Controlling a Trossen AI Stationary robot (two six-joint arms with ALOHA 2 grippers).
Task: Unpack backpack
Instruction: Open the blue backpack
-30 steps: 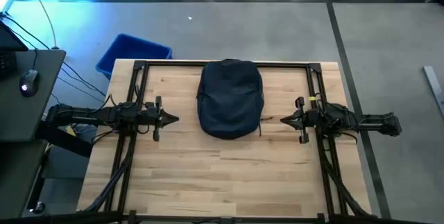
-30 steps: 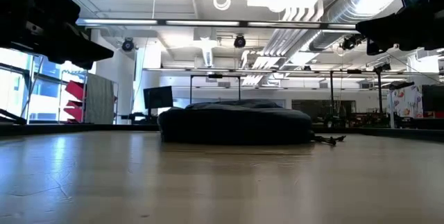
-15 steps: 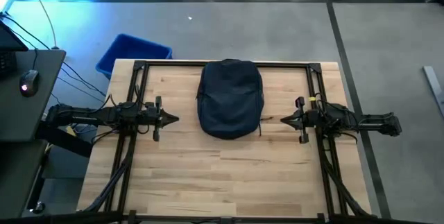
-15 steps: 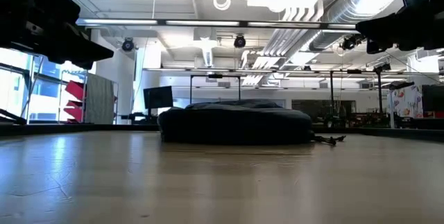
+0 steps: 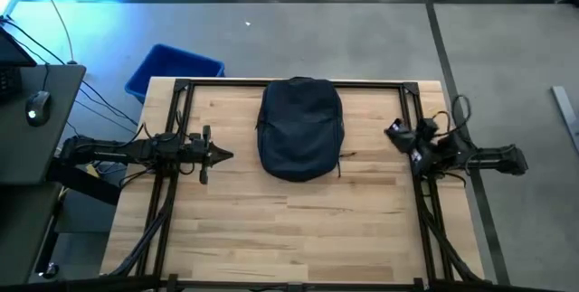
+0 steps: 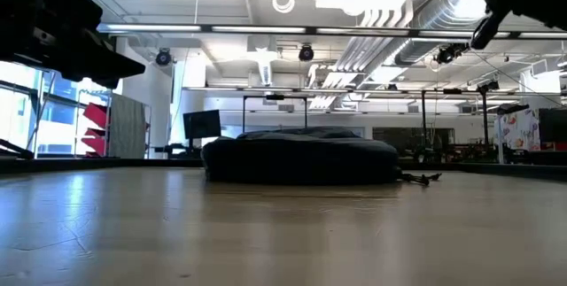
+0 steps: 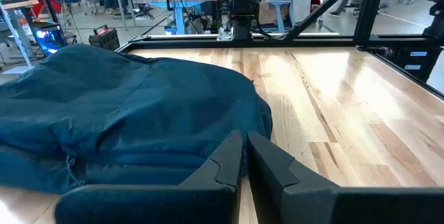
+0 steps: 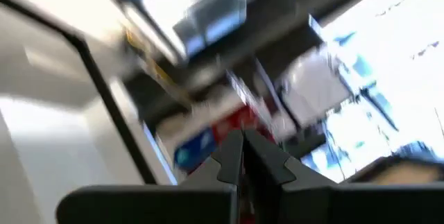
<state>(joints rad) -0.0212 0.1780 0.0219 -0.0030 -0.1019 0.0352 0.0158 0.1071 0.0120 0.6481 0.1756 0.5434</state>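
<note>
The dark navy backpack [image 5: 300, 129] lies flat at the middle of the table's far half, rounded top toward the far edge; it also shows in the low view [image 6: 301, 158] and the left wrist view [image 7: 104, 113]. A strap end [image 6: 418, 178] trails on the wood at its right near corner. My left gripper [image 5: 228, 155] [image 7: 244, 139] hovers left of the backpack, shut, pointing at it. My right gripper [image 5: 392, 131] [image 8: 243, 137] is raised right of the backpack, shut, tipped upward toward the room's ceiling.
A bright blue bin [image 5: 172, 68] stands on the floor off the table's far left corner. A dark desk with a mouse [image 5: 36, 109] sits left of the table. Black frame rails [image 5: 289, 82] run along the far edge and both sides. Bare wood [image 5: 289, 229] fills the near half.
My right gripper has risen, drawn back toward the table's right and far edges, and tipped up so its wrist camera now faces the ceiling, blurred by motion; its fingers stay shut. The backpack and left arm have kept still.
</note>
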